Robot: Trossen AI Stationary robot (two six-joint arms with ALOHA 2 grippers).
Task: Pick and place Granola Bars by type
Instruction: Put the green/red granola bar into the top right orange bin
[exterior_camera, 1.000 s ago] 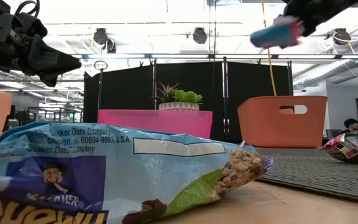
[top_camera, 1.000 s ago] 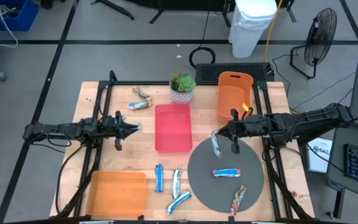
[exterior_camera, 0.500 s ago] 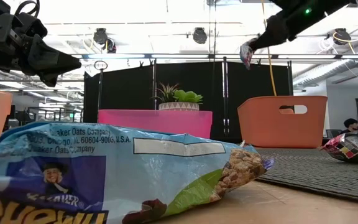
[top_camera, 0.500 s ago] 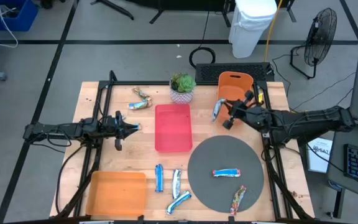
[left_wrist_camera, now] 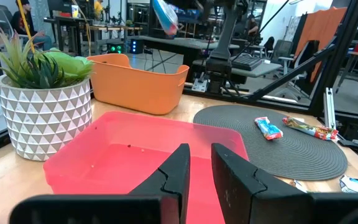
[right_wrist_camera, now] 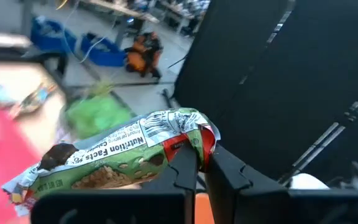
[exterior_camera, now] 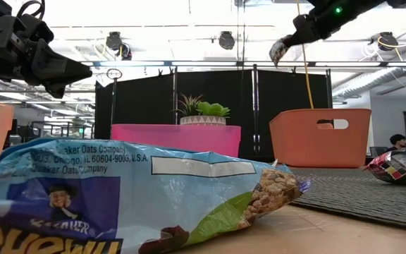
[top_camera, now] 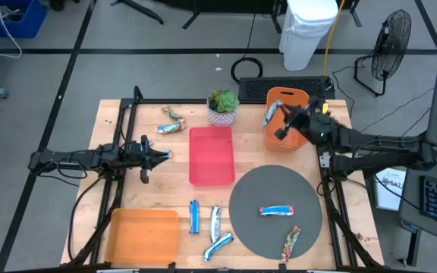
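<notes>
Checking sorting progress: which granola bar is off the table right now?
The bar clamped in the right end effector, held in the air over the orange bin. Every other bar lies flat on the wood or on the round grey mat.

One granola bar [top_camera: 269,114], its green-and-white wrapper showing a nutrition panel with a red band [right_wrist_camera: 123,152], hangs in the air over the left rim of the orange bin at the far right. Two bars lie on the round grey mat: a blue one [top_camera: 277,210] across its middle, a brown-and-red one [top_camera: 290,243] at its near edge. Three blue-and-white bars [top_camera: 209,226] lie close together near the front edge. More bars rest far left.
</notes>
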